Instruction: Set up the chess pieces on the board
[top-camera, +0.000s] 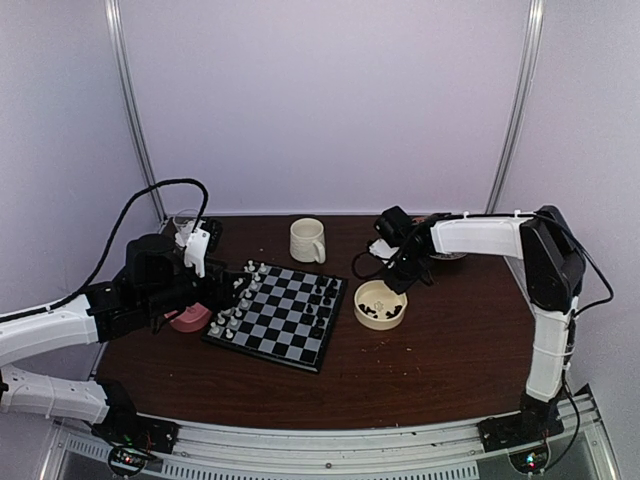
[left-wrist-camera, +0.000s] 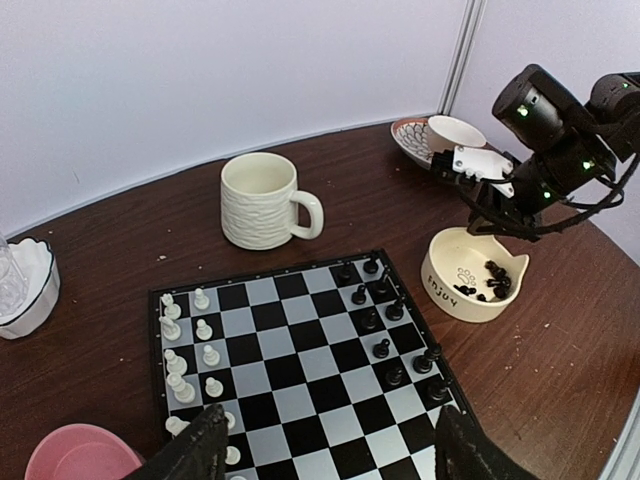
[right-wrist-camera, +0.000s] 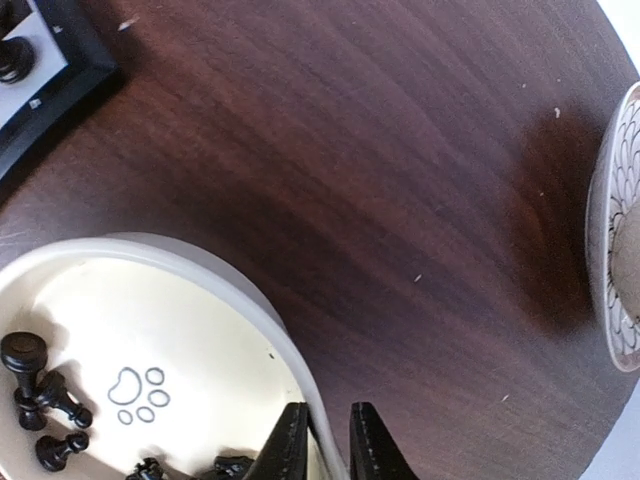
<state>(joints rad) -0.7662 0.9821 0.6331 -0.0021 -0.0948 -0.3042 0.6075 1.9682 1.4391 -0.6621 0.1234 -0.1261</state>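
- White chess pieces (left-wrist-camera: 211, 354) are lining the board (left-wrist-camera: 300, 390) at nine o'clock; several black ones are lying in the bowl (left-wrist-camera: 445, 300).
- Left gripper (left-wrist-camera: 330, 450) is hanging wide, empty; right gripper (right-wrist-camera: 327, 445) is straddling the bowl's rim, barely parted, grip unclear.

Three views, one table (top-camera: 430, 370).
Top external: high, behind the robot, looking down over everything. Left wrist: low, facing across the board (left-wrist-camera: 300, 365) toward the cream bowl (left-wrist-camera: 452, 292). Right wrist: close, straight down on that bowl's rim (board corner shared, top left).
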